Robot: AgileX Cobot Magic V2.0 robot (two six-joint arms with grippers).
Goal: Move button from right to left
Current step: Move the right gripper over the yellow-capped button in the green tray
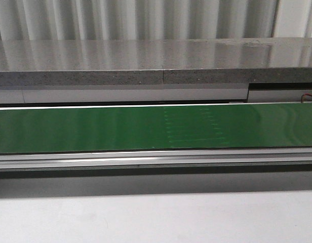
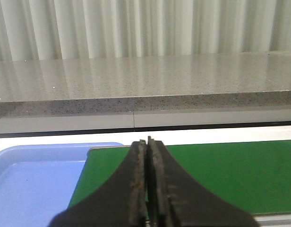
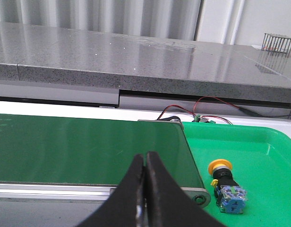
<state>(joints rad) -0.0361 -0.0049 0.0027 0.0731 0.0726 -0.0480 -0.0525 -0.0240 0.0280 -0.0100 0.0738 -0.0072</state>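
The button (image 3: pixel 226 185) lies on its side in a green tray (image 3: pixel 259 142), just past the right end of the green conveyor belt (image 3: pixel 89 149). It has a yellow mushroom head, a black collar and a blue-and-clear block with a green mark. My right gripper (image 3: pixel 145 156) is shut and empty, over the belt's near edge, to the left of the button and apart from it. My left gripper (image 2: pixel 148 142) is shut and empty above the belt's left end (image 2: pixel 221 175). The front view shows the belt (image 1: pixel 146 129) only; no gripper or button appears there.
A blue tray (image 2: pixel 32 175) sits at the belt's left end. A grey stone ledge (image 1: pixel 146 61) runs behind the belt. Red and black wires (image 3: pixel 202 106) lie behind the green tray. A white tabletop (image 1: pixel 156 217) lies in front of the belt's aluminium rail (image 1: pixel 146 159).
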